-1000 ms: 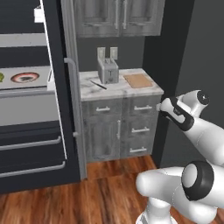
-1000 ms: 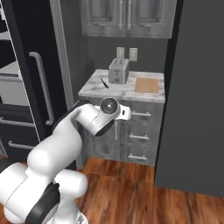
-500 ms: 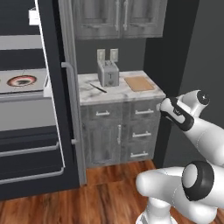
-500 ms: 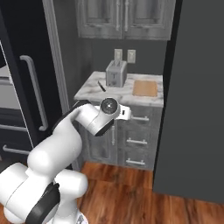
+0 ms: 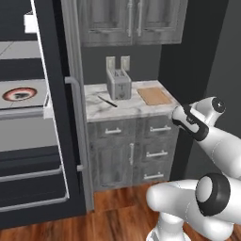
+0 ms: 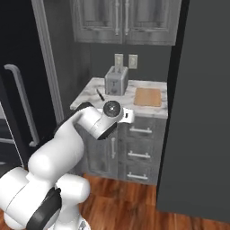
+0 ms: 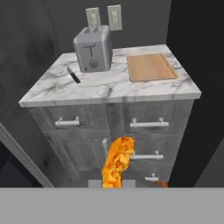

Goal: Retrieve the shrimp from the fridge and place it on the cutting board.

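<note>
The gripper (image 7: 114, 183) is squeezed shut on the shrimp (image 7: 116, 162), a small orange curl that sticks up between its tips at the bottom of the hand view. Ahead of the gripper and higher up stands a grey cabinet (image 7: 109, 131) with drawers and a white marble counter (image 7: 109, 87) on top. The cutting board (image 7: 151, 67) lies flat on the far right part of that counter, well apart from the gripper and up to the right of it. A silver toaster (image 7: 92, 54) stands up and to the left of the gripper, near the back wall, with a gap between it and the board. A thin dark knife (image 7: 73, 75) lies on the counter in front of the toaster, a bit more to the left. In the left base view the fridge (image 5: 42, 117) stands far off to the left with its door open. A white plate with a red ring (image 5: 20, 94) sits on one of its pale shelves. The arm (image 5: 207, 132) reaches up at the right of that view, near the corner of the counter.
</note>
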